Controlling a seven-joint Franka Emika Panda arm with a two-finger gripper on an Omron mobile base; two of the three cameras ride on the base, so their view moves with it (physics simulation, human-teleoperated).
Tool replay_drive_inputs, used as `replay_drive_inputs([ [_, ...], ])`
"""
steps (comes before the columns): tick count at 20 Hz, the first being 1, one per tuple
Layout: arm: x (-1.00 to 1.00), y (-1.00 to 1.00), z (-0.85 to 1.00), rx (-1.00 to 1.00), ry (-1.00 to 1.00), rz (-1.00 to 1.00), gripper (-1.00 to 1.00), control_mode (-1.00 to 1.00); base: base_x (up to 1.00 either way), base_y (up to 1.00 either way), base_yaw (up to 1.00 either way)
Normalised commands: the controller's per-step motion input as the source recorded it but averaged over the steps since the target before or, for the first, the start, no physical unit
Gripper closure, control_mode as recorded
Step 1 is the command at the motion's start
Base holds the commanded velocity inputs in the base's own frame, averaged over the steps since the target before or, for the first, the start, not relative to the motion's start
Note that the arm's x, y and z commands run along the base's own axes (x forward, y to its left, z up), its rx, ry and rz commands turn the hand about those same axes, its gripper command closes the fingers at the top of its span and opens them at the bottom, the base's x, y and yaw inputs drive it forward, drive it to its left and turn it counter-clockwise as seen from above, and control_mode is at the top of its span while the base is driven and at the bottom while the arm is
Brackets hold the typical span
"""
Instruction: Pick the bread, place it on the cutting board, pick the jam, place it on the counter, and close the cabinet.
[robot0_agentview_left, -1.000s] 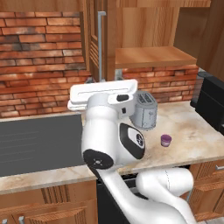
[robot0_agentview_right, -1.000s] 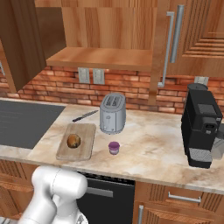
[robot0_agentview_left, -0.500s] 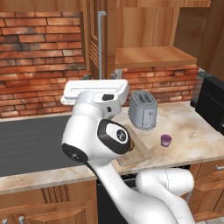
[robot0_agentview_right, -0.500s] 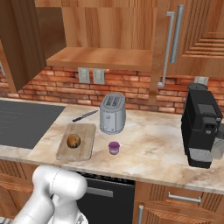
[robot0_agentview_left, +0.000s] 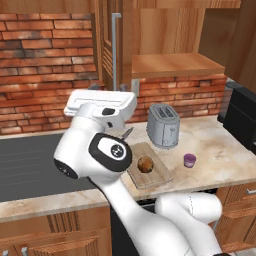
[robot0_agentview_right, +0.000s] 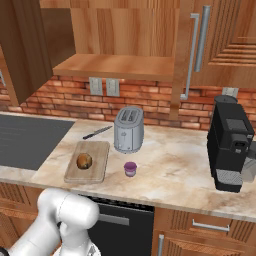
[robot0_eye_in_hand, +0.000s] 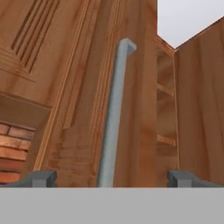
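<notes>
Swinging leftward since a second ago, my arm now faces the brown wooden cabinet door's (robot0_eye_in_hand: 83, 87) silver bar handle (robot0_eye_in_hand: 114, 113) at 12 o'clock, jaws apart and empty. Bread (robot0_agentview_right: 84, 161) sits on the board (robot0_agentview_right: 96, 170), jam (robot0_agentview_right: 130, 169) on the counter (robot0_agentview_right: 170, 175); closing remains, needing a push.

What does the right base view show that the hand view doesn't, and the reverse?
Right base view: the small round dark-brown roll lying on the light-wood cutting board, the squat purple jam jar on the beige marble counter, a silver toaster.
Hand view: the gripper with its finger tips spread wide.
Both: a brown wooden cabinet door with a long silver bar handle.
</notes>
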Motion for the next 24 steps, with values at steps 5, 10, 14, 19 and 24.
replay_drive_inputs([
  [5,0.26,0.12,-0.02,0.00,-0.01,-0.11,-1.00,-1.00,0.00,0.00,0.00],
  [10,0.32,0.01,-0.01,0.00,0.00,-0.06,-1.00,-1.00,0.00,0.00,0.00],
  [14,0.25,0.00,-0.01,0.00,0.00,-0.01,-1.00,-1.00,0.00,0.00,0.00],
  [19,0.07,-0.04,0.00,0.00,0.00,0.00,-1.00,-1.00,0.00,0.00,0.00],
  [24,0.04,-0.02,0.00,0.00,0.00,0.00,-1.00,-1.00,0.00,0.00,0.00],
])
